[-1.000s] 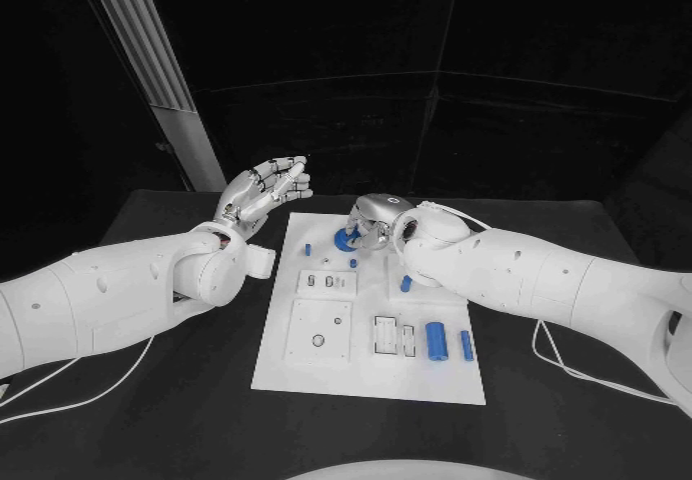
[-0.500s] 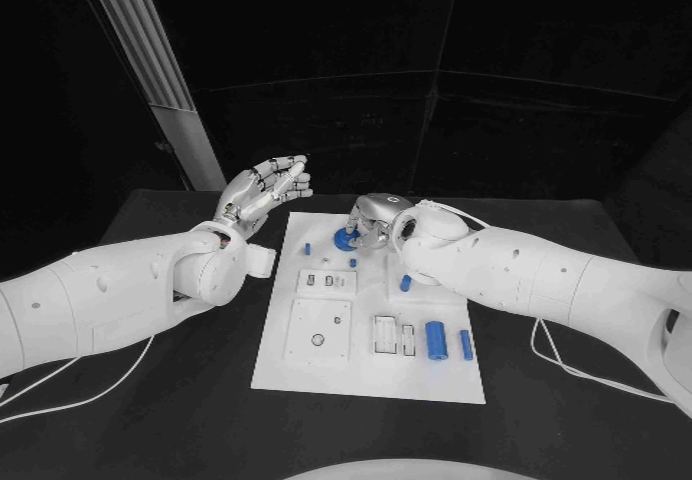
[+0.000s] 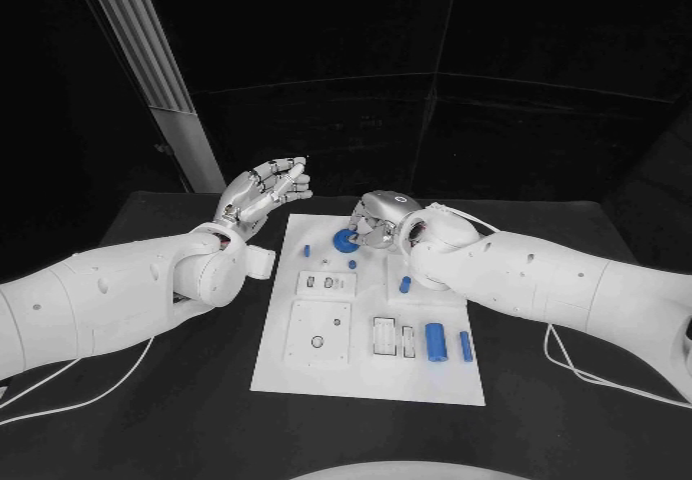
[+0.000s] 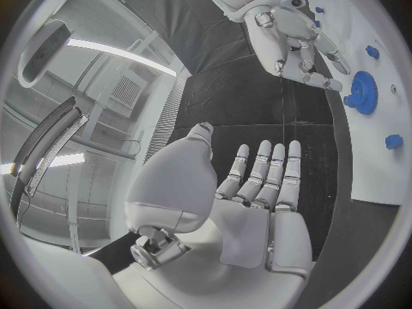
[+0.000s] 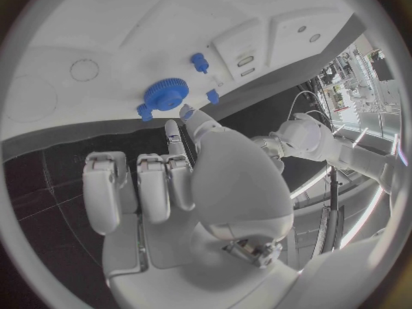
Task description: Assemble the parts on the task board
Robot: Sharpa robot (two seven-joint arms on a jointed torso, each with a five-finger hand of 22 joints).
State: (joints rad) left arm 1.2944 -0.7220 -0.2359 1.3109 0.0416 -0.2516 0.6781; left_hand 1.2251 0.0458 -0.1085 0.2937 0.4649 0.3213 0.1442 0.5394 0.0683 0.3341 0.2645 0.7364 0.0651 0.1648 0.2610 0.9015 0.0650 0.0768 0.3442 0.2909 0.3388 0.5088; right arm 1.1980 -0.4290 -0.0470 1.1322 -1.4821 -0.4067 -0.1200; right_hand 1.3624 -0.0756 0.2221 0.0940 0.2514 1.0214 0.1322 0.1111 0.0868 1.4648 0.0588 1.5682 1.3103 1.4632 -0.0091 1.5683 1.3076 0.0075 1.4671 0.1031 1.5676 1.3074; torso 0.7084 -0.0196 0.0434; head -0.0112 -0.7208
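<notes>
The right hand hung over the far end of the task board, and its knuckles hid part of the blue gear in the head view. The right wrist view showed the gear lying flat on the board's far end, toothed rim fully visible, with the hand's thumb and index finger stretched toward it but apparently just short of it; whether a fingertip touched the gear could not be told. Nothing lay in that hand's grasp.

The left hand was raised beyond the board's far left corner, above the black table, palm open, fingers side by side, holding nothing.

The largest blue cylinder lay near the board's right edge toward the near end, its long axis running near to far. A thinner blue pin lay just beside it, closer to the right edge and parallel. A short blue peg lay farther up the board, on a raised white plate beside the right wrist. Two small blue pegs sat near the gear; their shapes were hard to make out. The board's near end was bare white, with open table past every edge.
</notes>
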